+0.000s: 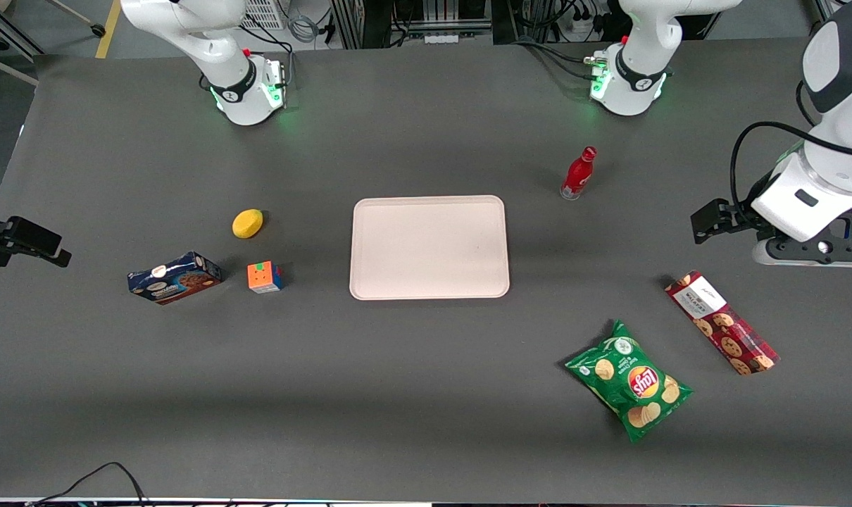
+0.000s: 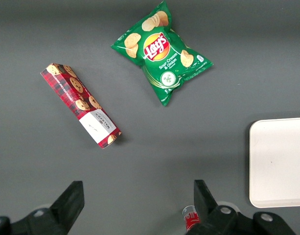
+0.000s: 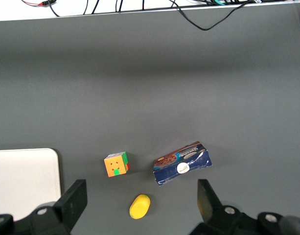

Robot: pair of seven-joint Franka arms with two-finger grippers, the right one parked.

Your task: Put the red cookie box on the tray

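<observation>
The red cookie box [image 1: 722, 323] [image 2: 81, 105], a long tartan carton with a white label end and cookie pictures, lies flat on the grey table toward the working arm's end. The pale pink tray [image 1: 429, 247] [image 2: 278, 162] sits bare at the table's middle. My gripper [image 2: 138, 185] [image 1: 813, 252] hangs high above the table, farther from the front camera than the box and well apart from it. Its fingers [image 2: 74, 193] stand wide open with nothing between them.
A green chips bag [image 1: 629, 381] [image 2: 162, 49] lies beside the box, nearer the front camera. A red bottle [image 1: 579, 173] [image 2: 191, 219] stands upright beside the tray. Toward the parked arm's end are a blue cookie box [image 1: 174, 277], a puzzle cube [image 1: 265, 277] and a yellow lemon-like object [image 1: 247, 223].
</observation>
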